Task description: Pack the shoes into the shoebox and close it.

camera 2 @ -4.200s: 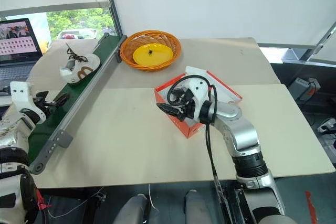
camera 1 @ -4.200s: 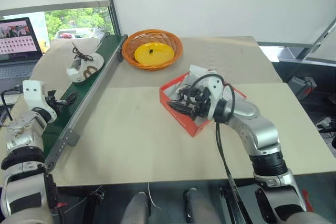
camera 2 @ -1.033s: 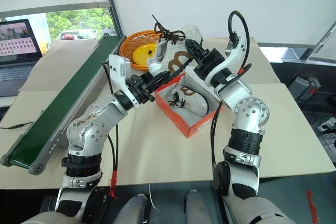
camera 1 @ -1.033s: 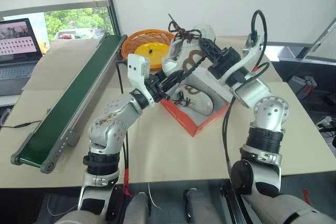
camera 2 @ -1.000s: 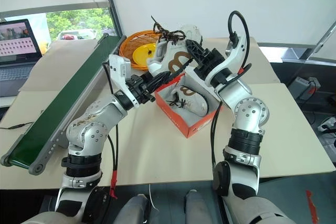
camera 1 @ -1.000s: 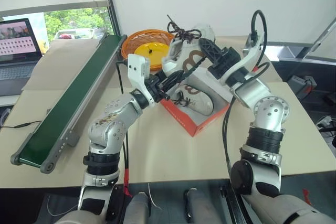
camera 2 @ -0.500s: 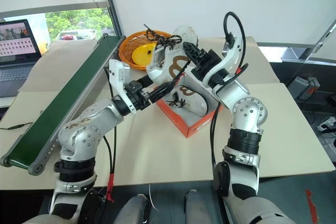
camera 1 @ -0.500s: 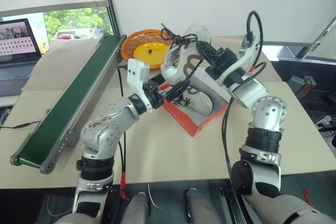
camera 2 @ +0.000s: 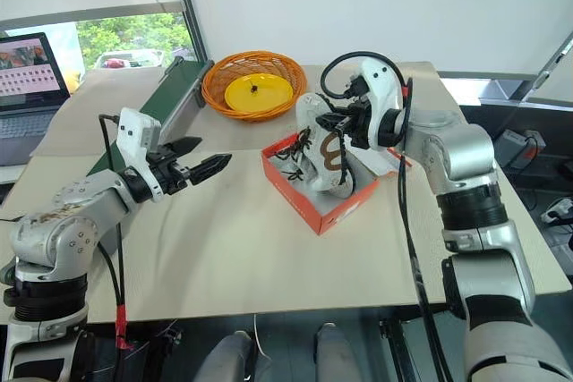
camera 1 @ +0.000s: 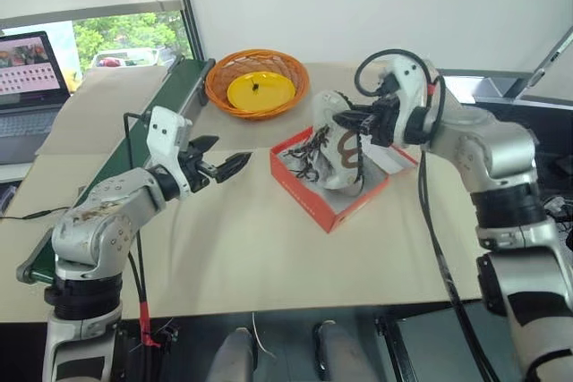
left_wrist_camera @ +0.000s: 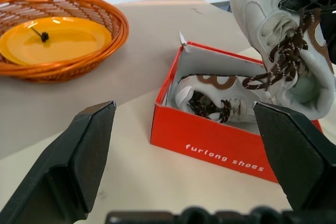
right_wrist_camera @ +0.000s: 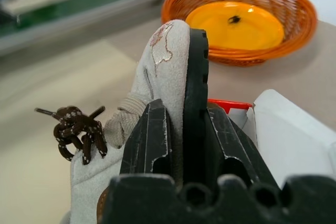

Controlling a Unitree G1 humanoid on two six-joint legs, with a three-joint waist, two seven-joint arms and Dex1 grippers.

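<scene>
We are looking at a beige bench [camera 1: 242, 248] that is carrying the red-orange shoebox [camera 1: 315, 196] near its middle, an orange wicker basket [camera 1: 257, 82] behind it, and a green conveyor strip [camera 1: 170, 100] lying along its left side.

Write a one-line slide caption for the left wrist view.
Open left claw faces the red shoebox holding one shoe, the second shoe hanging above it.
</scene>
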